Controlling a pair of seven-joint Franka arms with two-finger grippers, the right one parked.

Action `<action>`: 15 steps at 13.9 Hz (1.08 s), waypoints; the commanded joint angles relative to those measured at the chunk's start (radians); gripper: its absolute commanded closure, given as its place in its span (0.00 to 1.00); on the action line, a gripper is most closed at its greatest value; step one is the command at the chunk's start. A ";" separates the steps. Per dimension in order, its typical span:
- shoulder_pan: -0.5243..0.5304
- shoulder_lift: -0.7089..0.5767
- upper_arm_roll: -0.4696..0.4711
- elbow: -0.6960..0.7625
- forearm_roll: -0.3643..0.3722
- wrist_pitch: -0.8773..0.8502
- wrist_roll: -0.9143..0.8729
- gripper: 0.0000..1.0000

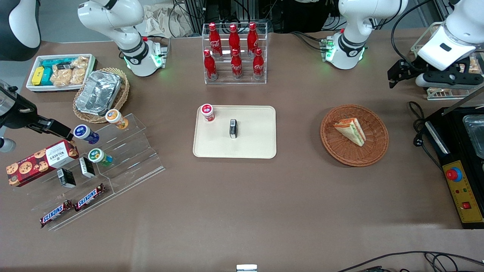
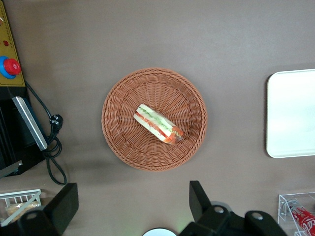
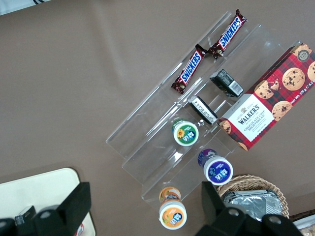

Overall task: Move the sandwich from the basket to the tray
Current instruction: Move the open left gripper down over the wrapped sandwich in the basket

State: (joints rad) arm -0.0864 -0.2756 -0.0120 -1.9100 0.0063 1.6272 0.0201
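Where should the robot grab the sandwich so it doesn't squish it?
Probably from straight above, pinching the two flat bread faces near the middle of the sandwich. It lies alone in the basket, with room all around for the fingers. The gripper is open, high above the basket's rim, so it would need to come down over the wedge.

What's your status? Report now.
Gripper open, high above basket. Sandwich in basket, untouched. Tray holds red-capped jar, small black box; space remains.
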 commanded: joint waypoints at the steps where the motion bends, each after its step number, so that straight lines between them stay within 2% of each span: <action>1: 0.001 0.050 -0.002 0.075 0.008 -0.050 -0.040 0.00; 4: -0.004 0.049 -0.003 0.063 0.009 -0.058 -0.058 0.00; 9: -0.009 0.012 -0.005 -0.075 -0.014 -0.021 -0.080 0.00; 11: -0.009 -0.034 -0.003 -0.177 -0.015 0.040 -0.085 0.00; 13: -0.003 -0.114 -0.002 -0.355 -0.054 0.220 -0.123 0.00; 15: -0.003 -0.163 -0.002 -0.513 -0.052 0.362 -0.150 0.00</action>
State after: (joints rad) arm -0.0891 -0.3292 -0.0161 -2.2355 -0.0318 1.8630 -0.0938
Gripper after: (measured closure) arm 0.000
